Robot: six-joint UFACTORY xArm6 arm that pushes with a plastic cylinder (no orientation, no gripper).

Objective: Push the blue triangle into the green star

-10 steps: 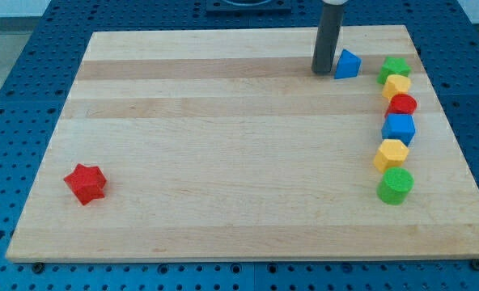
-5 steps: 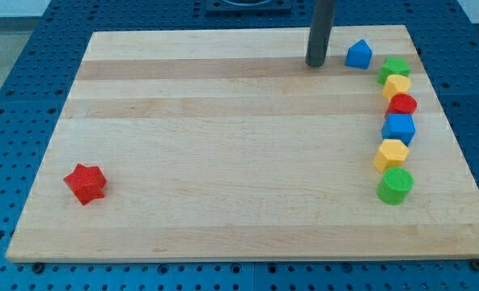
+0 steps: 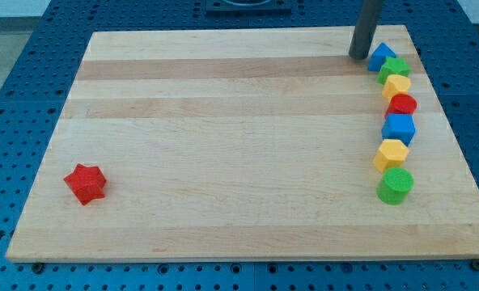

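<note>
The blue triangle point(image 3: 380, 56) lies near the board's top right corner, touching the green star point(image 3: 396, 69) just below and right of it. My tip point(image 3: 359, 56) stands on the board right beside the triangle's left side. The rod rises out of the view's top.
Below the green star runs a column of blocks: a yellow block point(image 3: 397, 85), a red block point(image 3: 402, 103), a blue block point(image 3: 399, 128), a yellow hexagon point(image 3: 392, 153) and a green cylinder point(image 3: 396, 185). A red star point(image 3: 86, 183) lies at the lower left. The wooden board point(image 3: 223, 145) sits on a blue pegboard.
The blue triangle has slid right and now touches the green star. My tip drew back slightly to the left, then followed to the right, close behind it.
</note>
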